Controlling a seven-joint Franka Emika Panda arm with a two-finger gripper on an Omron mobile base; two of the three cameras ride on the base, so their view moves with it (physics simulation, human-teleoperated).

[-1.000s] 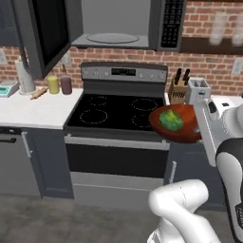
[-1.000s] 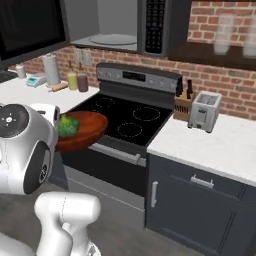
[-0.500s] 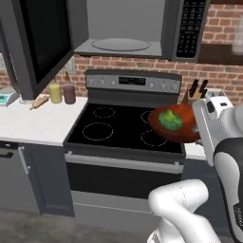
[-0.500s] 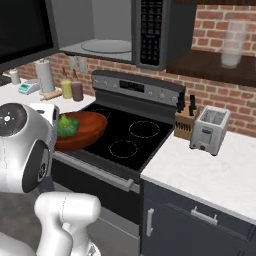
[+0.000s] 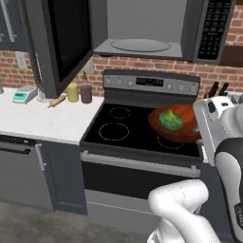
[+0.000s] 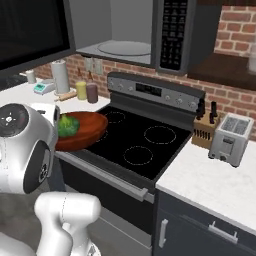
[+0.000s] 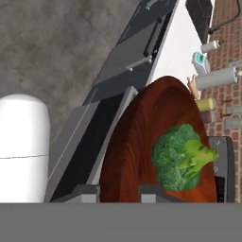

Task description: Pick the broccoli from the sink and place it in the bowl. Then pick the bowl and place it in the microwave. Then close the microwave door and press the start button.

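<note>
Presently: bowl [image 5: 176, 129] carrying broccoli [image 5: 170, 119], aloft in front of stove [image 5: 142, 130].
We note jaws apparently clamped on its rim; microwave [image 5: 142, 28] door [image 5: 59, 40] open.

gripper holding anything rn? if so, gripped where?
Yes: the gripper holds the bowl by its rim, one fingertip on each side of the edge. The broccoli sits inside the bowl, carried in front of the stove.

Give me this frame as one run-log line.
phase: carry bowl to microwave | fingers: shut on bowl rim | broccoli: in bowl | door: open | bowl: in front of stove
</note>
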